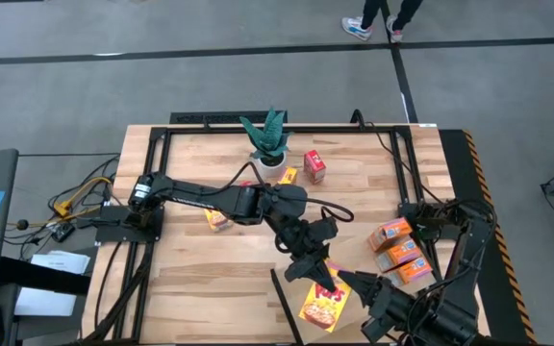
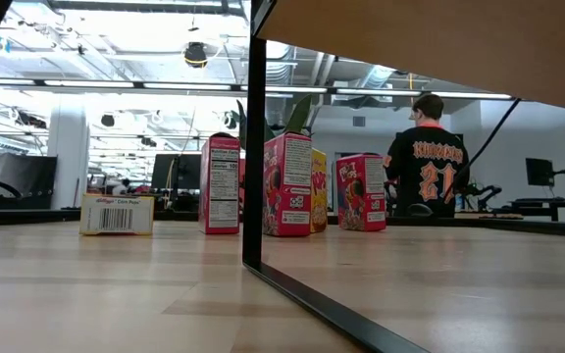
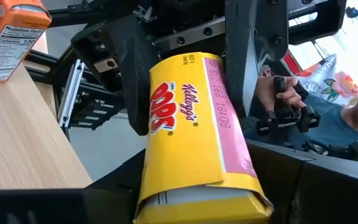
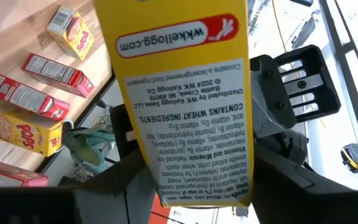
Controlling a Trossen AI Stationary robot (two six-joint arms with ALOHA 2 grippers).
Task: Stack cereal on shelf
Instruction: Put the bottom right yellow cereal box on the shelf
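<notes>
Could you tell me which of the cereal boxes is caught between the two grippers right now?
It is the yellow box near the table's front edge, lying between the left gripper and right gripper. The three orange boxes sit apart, untouched.

Clearances and obstructions around the shelf board

The shelf board [image 1: 279, 298] stands near the tabletop [image 1: 200, 288] front edge; the bare planks left of it offer open passage. Above the board, both grippers crowd one yellow box [image 1: 323, 303]: left gripper [image 1: 317, 272] from behind the board, right gripper [image 1: 359, 288] from the right. Further right on the board, three orange boxes [image 1: 400, 252] block the right edge. Behind the board, a potted plant [image 1: 267, 139], a red box [image 1: 314, 165] and two small boxes [image 1: 217, 219] obstruct the rear; bare planks remain between them.
</notes>
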